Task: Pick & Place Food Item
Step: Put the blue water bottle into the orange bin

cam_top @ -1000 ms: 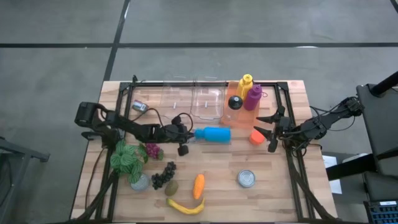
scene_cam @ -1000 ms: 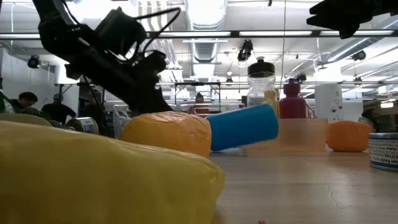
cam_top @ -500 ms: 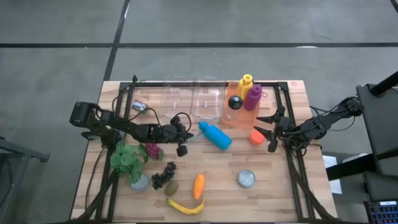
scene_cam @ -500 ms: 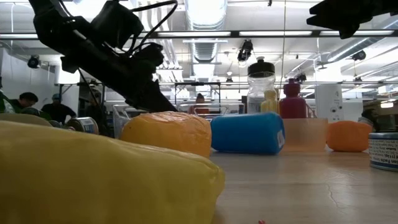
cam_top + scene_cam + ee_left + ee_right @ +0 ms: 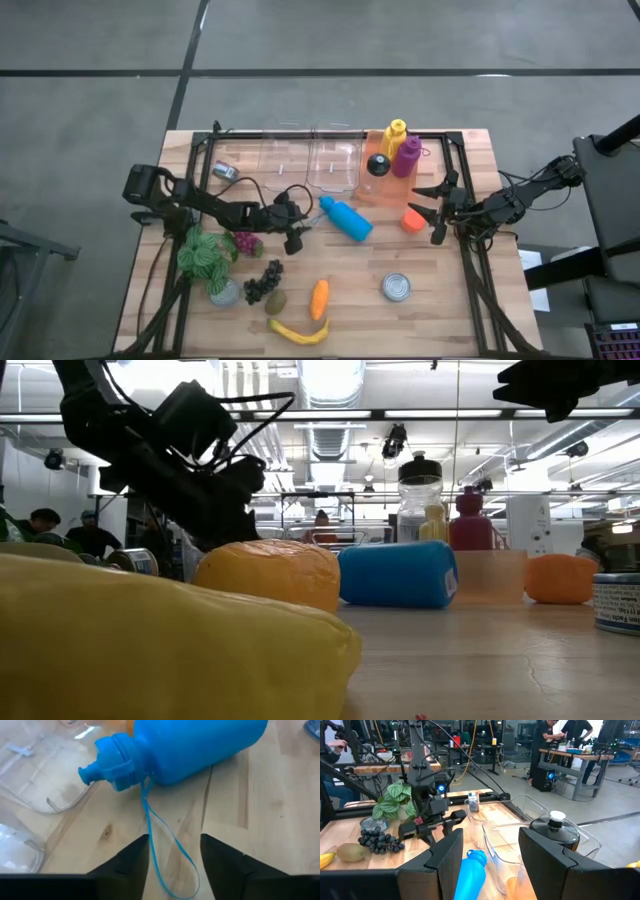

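Observation:
A blue water bottle lies on its side mid-table, its cap toward the far left and its thin blue loop cord trailing on the wood. My left gripper is open just left of the cap, with the cord lying between its fingers; I see no touch. Grapes, a kiwi, a carrot and a banana lie near the front. My right gripper waits open at the right, beside an orange item.
Clear tubs stand at the far edge, beside yellow, purple and black-capped clear bottles. A tin can sits front right and a small can far left. A potted plant and purple grapes stand under my left arm.
A second ago the blue bottle lay along the table's width with its base end raised. It has since come down flat and swung round, so the cap now points to the far left and the base to the near right. It has stayed there for the last half second.

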